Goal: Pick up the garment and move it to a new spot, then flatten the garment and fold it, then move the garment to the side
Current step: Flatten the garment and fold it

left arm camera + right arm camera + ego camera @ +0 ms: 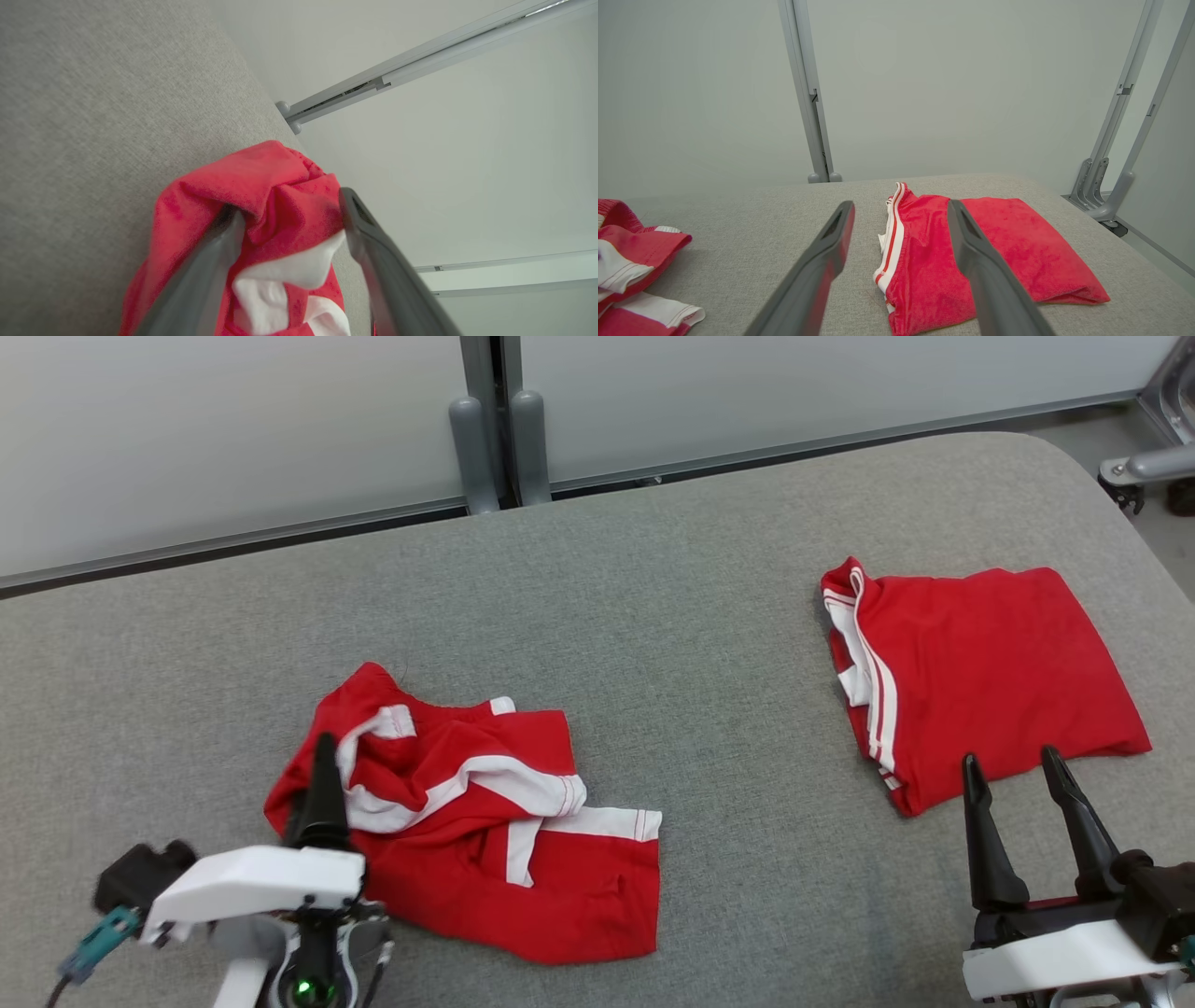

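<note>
The garment (485, 821) is a crumpled red piece with white stripes, lying on the grey padded table (653, 616) at the lower left. My left gripper (324, 751) stands over its left edge, turned so the two fingers overlap in the head view. In the left wrist view, that gripper (289, 205) has its jaws wide apart, open, with a bunched fold of the garment (280, 186) lying between them. My right gripper (1011, 758) is open and holds nothing, its tips at the near edge of a folded red piece.
A second red garment (990, 672), folded flat with white stripes along its left edge, lies on the right of the table, just beyond my right gripper (901, 204). Grey wall panels and a post (490, 429) stand behind the table. Its right corner is rounded.
</note>
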### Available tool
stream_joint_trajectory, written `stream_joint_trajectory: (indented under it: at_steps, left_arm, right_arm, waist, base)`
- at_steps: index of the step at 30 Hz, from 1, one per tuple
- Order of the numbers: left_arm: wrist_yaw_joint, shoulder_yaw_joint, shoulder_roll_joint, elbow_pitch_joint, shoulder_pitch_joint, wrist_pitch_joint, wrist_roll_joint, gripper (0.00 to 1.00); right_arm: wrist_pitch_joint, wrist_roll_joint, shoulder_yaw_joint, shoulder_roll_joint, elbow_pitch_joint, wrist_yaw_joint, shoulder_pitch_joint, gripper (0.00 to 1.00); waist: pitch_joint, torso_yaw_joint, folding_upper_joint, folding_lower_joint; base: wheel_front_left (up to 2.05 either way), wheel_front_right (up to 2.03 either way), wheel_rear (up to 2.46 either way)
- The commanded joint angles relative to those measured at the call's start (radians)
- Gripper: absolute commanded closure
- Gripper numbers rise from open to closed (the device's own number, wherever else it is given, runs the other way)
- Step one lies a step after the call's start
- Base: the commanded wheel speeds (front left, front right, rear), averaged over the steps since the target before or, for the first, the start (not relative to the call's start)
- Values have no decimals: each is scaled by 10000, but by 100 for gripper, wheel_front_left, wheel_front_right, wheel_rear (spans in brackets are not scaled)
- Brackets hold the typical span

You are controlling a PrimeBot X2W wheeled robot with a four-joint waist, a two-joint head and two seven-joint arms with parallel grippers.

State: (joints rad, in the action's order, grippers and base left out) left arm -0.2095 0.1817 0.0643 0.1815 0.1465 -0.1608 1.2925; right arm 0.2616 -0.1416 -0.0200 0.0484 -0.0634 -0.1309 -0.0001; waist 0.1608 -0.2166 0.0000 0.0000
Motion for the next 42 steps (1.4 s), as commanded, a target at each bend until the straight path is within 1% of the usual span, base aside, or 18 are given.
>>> stream_joint_trajectory:
  at_steps: [1,3,5,8,11,14,17,21,25,28,32,33,34,35,36,37,40,42]
  left_arm:
    - [88,-117,266,-170,-244,-254,-277,0]
    - [64,-211,626,-518,-523,-573,-787,0]
    - [-78,-316,1007,-934,-796,-800,-1484,0]
    - [-259,-136,1654,-1631,-1085,-958,-2804,0]
    - [-356,607,2269,-2138,-1122,-938,-4184,0]
    - [-423,1407,2689,-2319,-725,-562,-5131,0]
    - [-418,2277,2982,-2061,-88,49,-6021,0]
    - [-200,3150,3258,-1340,1082,1119,-6748,0]
    - [-150,3572,3483,-178,1918,2079,-7157,0]
    - [-55,3767,3668,636,2283,2781,-7205,0]
    - [92,3946,4001,1270,2503,3364,-7298,0]
    - [167,3965,4025,1378,2496,3493,-7206,31]
    - [221,4012,4082,1482,2486,3627,-7179,75]
    - [311,4061,4138,1580,2467,3814,-7113,100]
    - [473,4135,4147,1661,2397,4055,-6981,100]
    - [473,4135,4147,1661,2397,4055,-6981,100]
    - [757,4105,4039,1572,2319,4314,-6603,100]
    - [787,3900,3814,1381,2241,4199,-6227,100]
  right_arm:
    - [47,-51,-65,46,-6,1,57,0]
    - [47,-37,-107,45,2,1,108,0]
    - [47,-7,-125,45,13,3,143,0]
    - [47,53,-128,45,13,1,184,0]
    - [47,93,-55,46,10,1,174,0]
    - [47,107,2,45,4,1,97,0]
    - [47,125,106,45,8,3,22,0]
    - [47,80,206,45,3,1,-33,0]
    - [47,-50,300,48,-66,1,-43,0]
    - [47,-135,323,46,-95,1,4,0]
    - [47,-214,229,43,-108,1,57,0]
    - [47,-233,201,45,-112,1,65,0]
    - [47,-244,169,45,-121,1,71,0]
    - [47,-253,149,45,-131,1,69,0]
    - [47,-267,133,45,-141,1,62,0]
    - [47,-267,133,45,-141,1,62,0]
    - [47,-276,123,46,-136,1,20,0]
    - [47,-285,89,46,-131,1,33,0]
  waist:
    - [-56,67,0,0]
    - [-119,153,0,0]
    - [-180,259,0,0]
    - [-232,424,0,0]
    - [-274,543,0,0]
    - [-276,595,0,0]
    - [-221,563,0,0]
    - [-79,374,0,0]
    - [6,68,0,0]
    - [40,-134,0,0]
    - [65,-278,0,0]
    - [68,-284,0,0]
    - [70,-280,0,0]
    - [68,-271,0,0]
    - [62,-256,0,0]
    - [62,-256,0,0]
    - [40,-169,0,0]
    - [12,-69,0,0]
  base:
    - [0,0,0]
    - [0,0,0]
    - [0,0,0]
    - [0,0,0]
    - [0,0,0]
    - [0,0,0]
    - [0,0,0]
    - [0,0,0]
    - [0,0,0]
    - [0,0,0]
    - [0,0,0]
    - [0,0,0]
    - [0,0,0]
    - [0,0,0]
    - [0,0,0]
    - [0,0,0]
    - [0,0,0]
    - [0,0,0]
